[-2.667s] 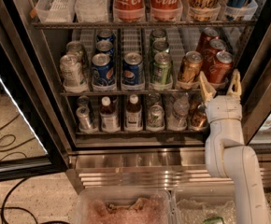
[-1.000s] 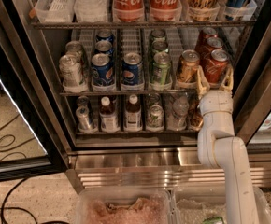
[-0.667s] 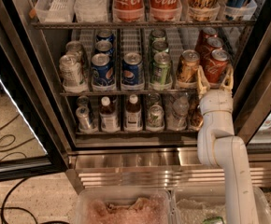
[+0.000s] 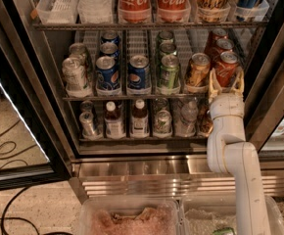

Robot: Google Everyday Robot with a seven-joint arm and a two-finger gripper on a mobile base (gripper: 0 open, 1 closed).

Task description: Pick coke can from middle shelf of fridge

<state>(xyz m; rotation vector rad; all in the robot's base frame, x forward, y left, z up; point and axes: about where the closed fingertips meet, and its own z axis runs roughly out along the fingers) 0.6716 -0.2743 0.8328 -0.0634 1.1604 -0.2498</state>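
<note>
The coke can (image 4: 226, 66) stands upright at the front right of the middle shelf (image 4: 132, 97), with two more red cans (image 4: 221, 46) lined up behind it. My gripper (image 4: 225, 83) is raised on the white arm (image 4: 227, 146) right in front of that can. It is open, one pale finger on each side of the can's lower half. I cannot tell whether the fingers touch it. The fridge (image 4: 147, 173) stands open before me.
A gold-orange can (image 4: 198, 71) stands just left of the gripper, then green (image 4: 169, 73), blue (image 4: 138, 72) and silver cans (image 4: 75, 76). Coca-Cola cans and other drinks stand on the rack above, small bottles (image 4: 139, 119) on the rack below. The black door frame (image 4: 274, 92) is close on the right. Clear bins (image 4: 130, 219) sit at the floor.
The gripper has moved slightly left until its fingers straddle the front red can. Over the last second it has hardly moved.
</note>
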